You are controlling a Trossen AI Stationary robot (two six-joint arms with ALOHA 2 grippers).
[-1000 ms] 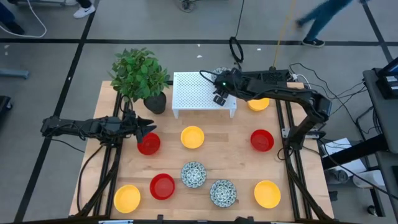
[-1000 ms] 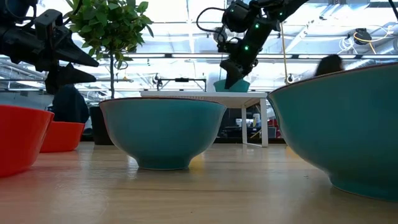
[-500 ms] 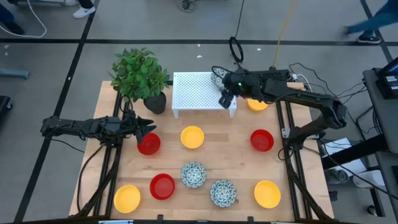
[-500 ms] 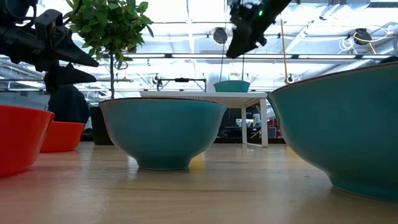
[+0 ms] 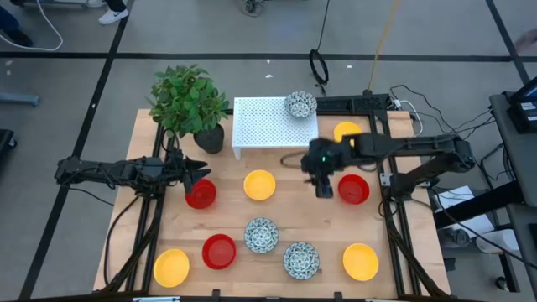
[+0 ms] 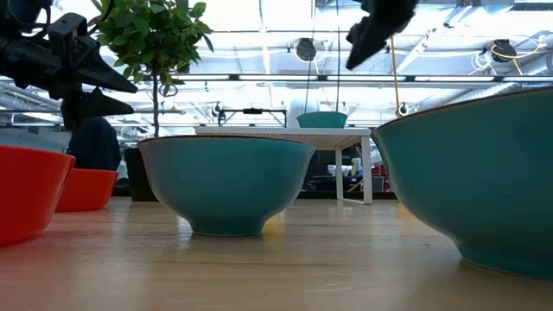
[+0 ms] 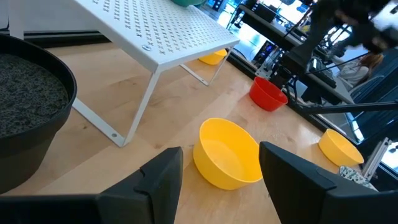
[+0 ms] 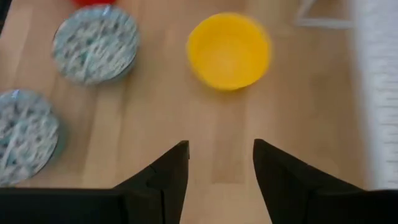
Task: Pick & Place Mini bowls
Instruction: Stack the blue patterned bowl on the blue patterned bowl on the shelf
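Right gripper (image 5: 325,186) hangs empty, fingers apart, over bare wood between the yellow bowl (image 5: 259,184) and red bowl (image 5: 353,190). Next pick likely: centre one finger inside a rim before descending. One patterned bowl (image 5: 299,104) sits on the white rack (image 5: 260,124). Left gripper (image 5: 198,170) waits open beside another red bowl (image 5: 200,194).

Floor (image 5: 67,84): grey, smooth, w/ dark lines crossing it around the table.
Table (image 5: 277,214): light wood top, sitting on a dark metal frame.
Rack (image 5: 264,126): white perforated stand, sitting at the table's far edge, on thin legs.
Plant (image 5: 186,99): leafy green, growing in a black pot (image 5: 209,137) beside the rack.
Cables (image 5: 46,33): running loose over the floor, top left & by the right side.
Ceiling (image 6: 233,39): bright panels glowing betw. beams, backlighting the room.
Person: shoe (image 5: 112,14) showing at top edge.
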